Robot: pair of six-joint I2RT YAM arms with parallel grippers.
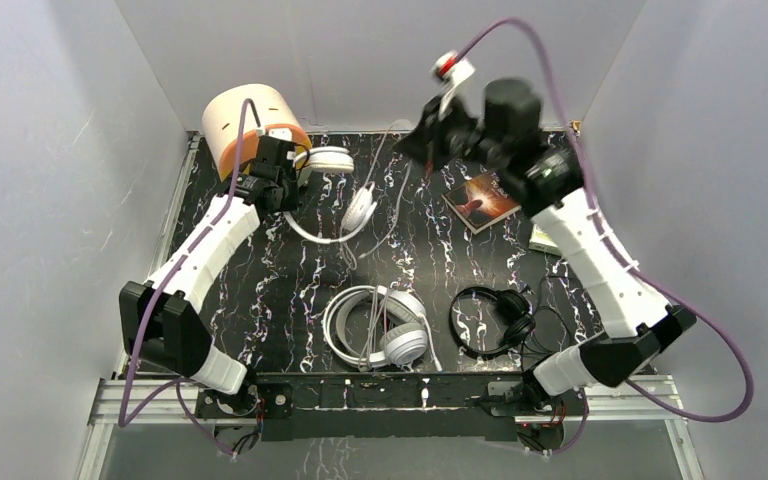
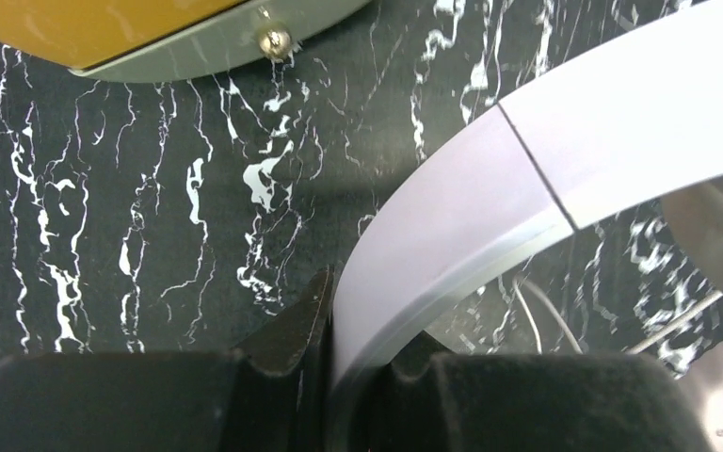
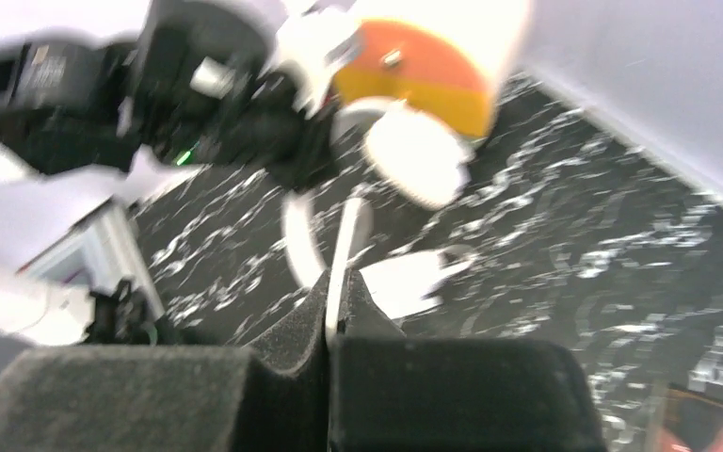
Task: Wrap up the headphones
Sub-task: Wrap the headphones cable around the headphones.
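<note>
The slimmer white on-ear headphones (image 1: 345,195) are held up over the back of the black marble table. My left gripper (image 1: 282,190) is shut on their white headband (image 2: 527,160), which runs out from between the fingers (image 2: 301,320). My right gripper (image 1: 422,142) hangs raised at the back centre. It is shut on the thin white cord (image 3: 342,240) of that pair, whose ear cup (image 3: 414,155) shows blurred beyond it. The big white over-ear headphones (image 1: 375,325) and the small black headphones (image 1: 490,320) lie near the front, untouched.
A cream and orange cylinder (image 1: 255,125) stands at the back left, close to my left gripper (image 2: 358,330). A book (image 1: 480,200) and another flat item (image 1: 545,240) lie under the right arm. White walls close in the table on three sides.
</note>
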